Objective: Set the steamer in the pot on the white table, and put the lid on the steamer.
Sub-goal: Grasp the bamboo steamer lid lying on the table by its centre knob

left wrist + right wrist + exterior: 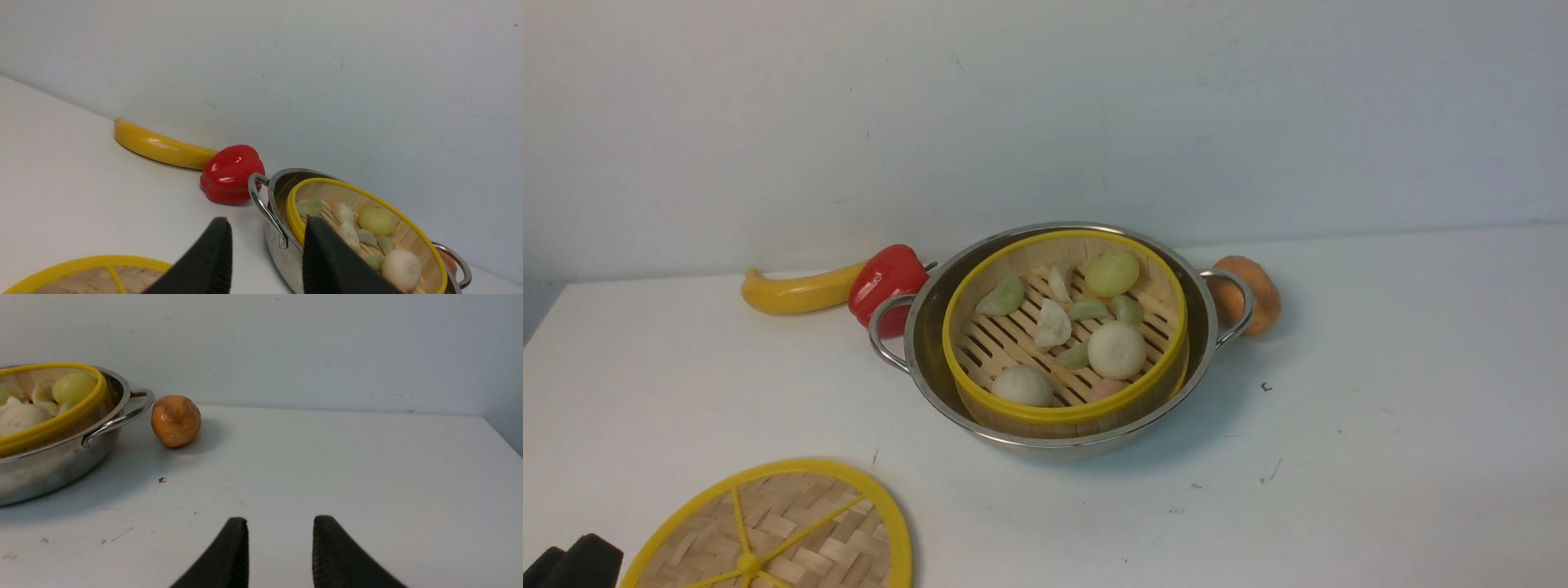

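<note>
The steamer (1013, 339), a bamboo basket with a yellow rim and pale dumplings and buns, sits inside the shiny steel pot (931, 347) at the middle back of the white table (1380, 425). It has no cover on it. The lid (776, 531), a woven disc with yellow rim and spokes, lies flat at the front left, partly cut off by the frame edge. My left gripper (267, 228) hovers open at the front left corner, beside the lid's left edge, holding nothing. My right gripper (281, 522) is open over bare table, right of the pot (53, 469).
A yellow banana (796, 291) and a red bell pepper (886, 282) lie behind the pot's left handle. An orange-brown potato-like toy (1258, 294) sits against its right handle. A pale wall closes off the table's back edge.
</note>
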